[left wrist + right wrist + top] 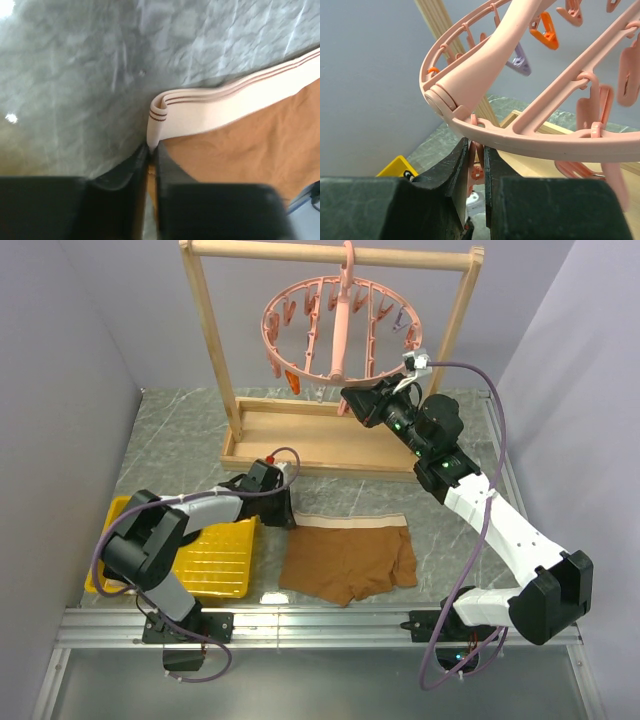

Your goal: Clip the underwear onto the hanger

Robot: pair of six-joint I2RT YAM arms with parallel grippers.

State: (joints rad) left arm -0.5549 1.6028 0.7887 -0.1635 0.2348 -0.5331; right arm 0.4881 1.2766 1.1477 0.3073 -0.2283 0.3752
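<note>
underwear [348, 558] brown, beige band w/ dk stripes | hanger [338, 330] pink | tray [215, 560] yellow

Left wrist view: underwear [240, 145] runs off the right edge, its waistband corner lost inside the left gripper [151, 148]. Right wrist view: hanger [545, 142] cropped top and right; clip [477, 173] half-hidden inside the right gripper [476, 148].

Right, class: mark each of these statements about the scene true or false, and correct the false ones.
1. The underwear lies on the table. True.
2. The left gripper pinches a leg hem. False: it pinches the corner of the pale waistband.
3. The hanger hangs from the wooden rack. True.
4. The right gripper is clear of the hanger. False: it is shut on a dangling clip.
5. The yellow tray sits on the right arm's side. False: it is on the left arm's side.
</note>
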